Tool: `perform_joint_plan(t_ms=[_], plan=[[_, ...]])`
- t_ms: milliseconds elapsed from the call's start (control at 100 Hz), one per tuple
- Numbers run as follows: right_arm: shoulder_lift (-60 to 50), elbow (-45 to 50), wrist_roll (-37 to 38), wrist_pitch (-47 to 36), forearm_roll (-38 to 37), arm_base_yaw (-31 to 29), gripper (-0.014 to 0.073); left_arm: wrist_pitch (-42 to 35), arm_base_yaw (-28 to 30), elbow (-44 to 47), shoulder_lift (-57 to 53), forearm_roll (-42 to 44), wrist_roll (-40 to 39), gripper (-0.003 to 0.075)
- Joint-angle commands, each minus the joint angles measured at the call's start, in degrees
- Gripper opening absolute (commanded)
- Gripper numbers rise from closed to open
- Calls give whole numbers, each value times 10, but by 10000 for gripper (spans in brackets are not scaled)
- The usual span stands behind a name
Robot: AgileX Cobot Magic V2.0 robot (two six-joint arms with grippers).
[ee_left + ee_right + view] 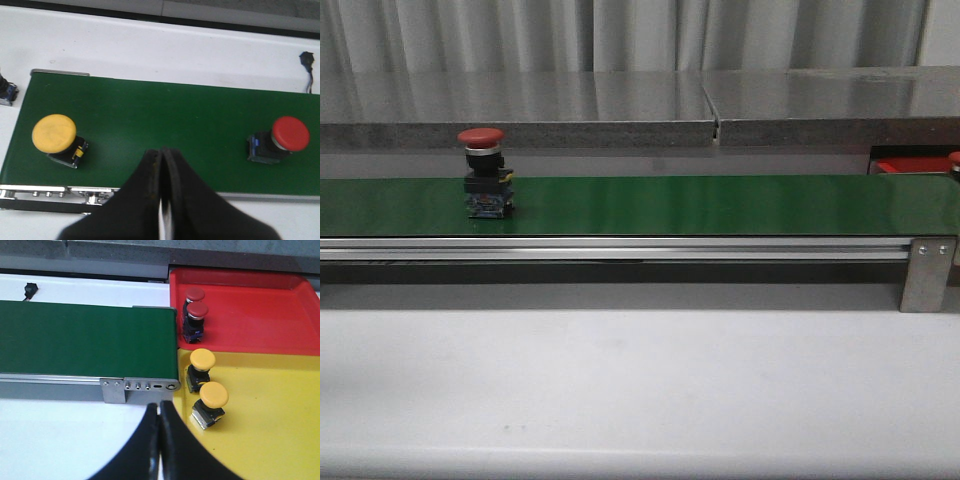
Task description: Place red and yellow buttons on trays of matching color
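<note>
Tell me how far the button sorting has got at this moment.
Done: two red buttons on the red tray, two yellow buttons on the yellow tray. In hand: nothing; left end effector and right end effector are shut, empty. Left: a yellow button and a red button on the green belt.

This looks like a robotics lab or test cell set up as a small sorting line. A long green belt runs on an aluminium rail with a metal bracket over a plain white surface. Pale curtains close off the back, and a red tray and a yellow tray sit at the belt's end.
</note>
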Motion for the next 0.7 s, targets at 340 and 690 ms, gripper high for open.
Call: perform_joint_plan(t_ms=[340, 690], plan=[[0, -15, -5, -40, -6, 0, -117, -47, -80, 101, -137, -7, -3, -20], [0, -15, -5, -40, -6, 0, -117, -36, -89, 188, -284, -22, -3, -20]])
